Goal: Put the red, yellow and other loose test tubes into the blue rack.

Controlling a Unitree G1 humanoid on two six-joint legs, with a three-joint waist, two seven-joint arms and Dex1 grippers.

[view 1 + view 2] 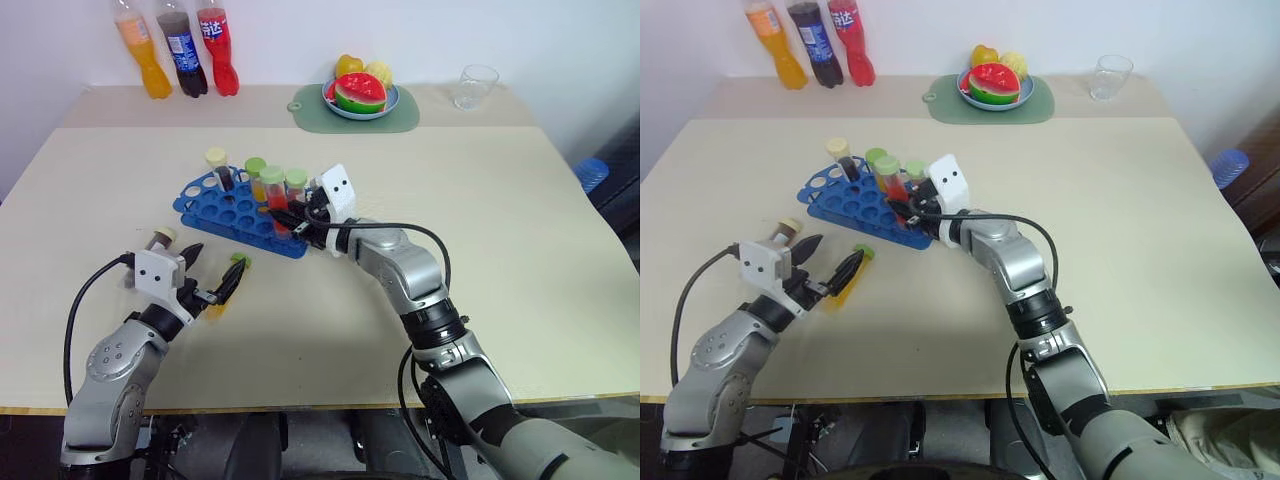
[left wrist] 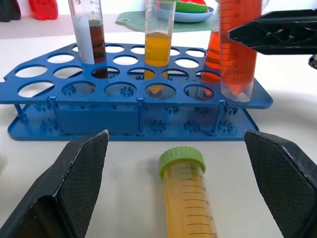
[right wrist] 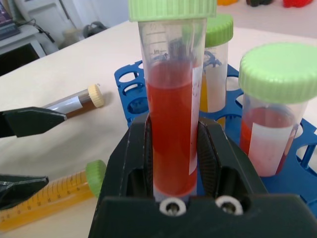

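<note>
Nearest, the left gripper (image 1: 212,272) hovers with jaws spread wide on either side of the yellow tube (image 2: 189,198), which lies on the table (image 1: 500,240) just in front of the blue rack (image 1: 215,206). At the rack's near right corner, the right gripper (image 1: 283,214) is clamped on the upright red tube (image 3: 172,124). A brown tube (image 3: 79,101) lies near the rack's left end.

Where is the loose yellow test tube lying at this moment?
The yellow test tube lies flat on the table between the open fingers of the left gripper, its green cap toward the blue rack, on the robot's left.
</note>
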